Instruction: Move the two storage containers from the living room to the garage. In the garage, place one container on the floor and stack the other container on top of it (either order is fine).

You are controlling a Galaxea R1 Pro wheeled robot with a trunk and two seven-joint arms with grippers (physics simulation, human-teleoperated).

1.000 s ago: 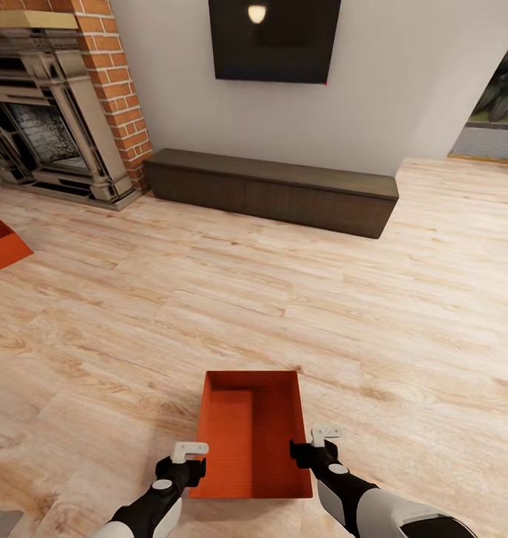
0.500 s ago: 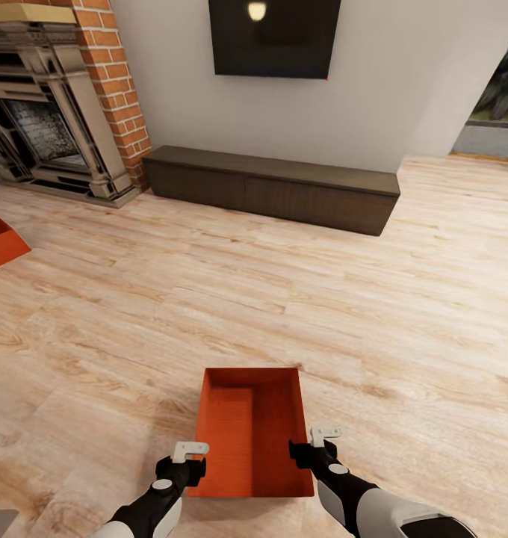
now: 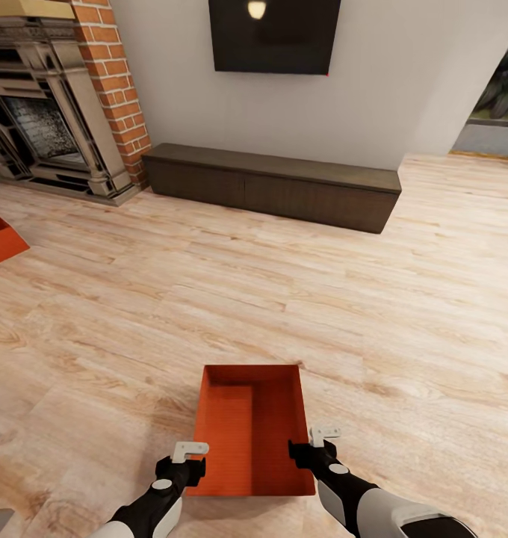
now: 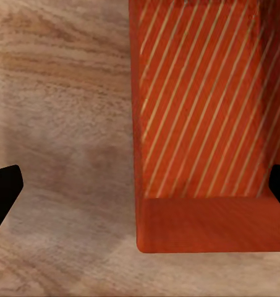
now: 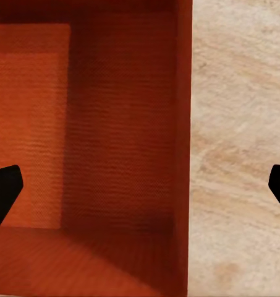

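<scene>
While the red-orange open-top container (image 3: 252, 432) has barely shifted, both sets of fingers are kept wide astride its walls, so nothing is gripped.

Readable text: none in any view.
Wall screen (image 3: 275, 36): dark and blank apart from a lamp's reflection; no brand mark can be made out.
Near box (image 3: 252, 430): plain red-orange walls, no label; the left wrist view shows pale diagonal stripes on it, not lettering.
Far box (image 3: 0, 237): plain, unmarked.
Low cabinet (image 3: 273, 187): bare dark fronts, no signs.
</scene>
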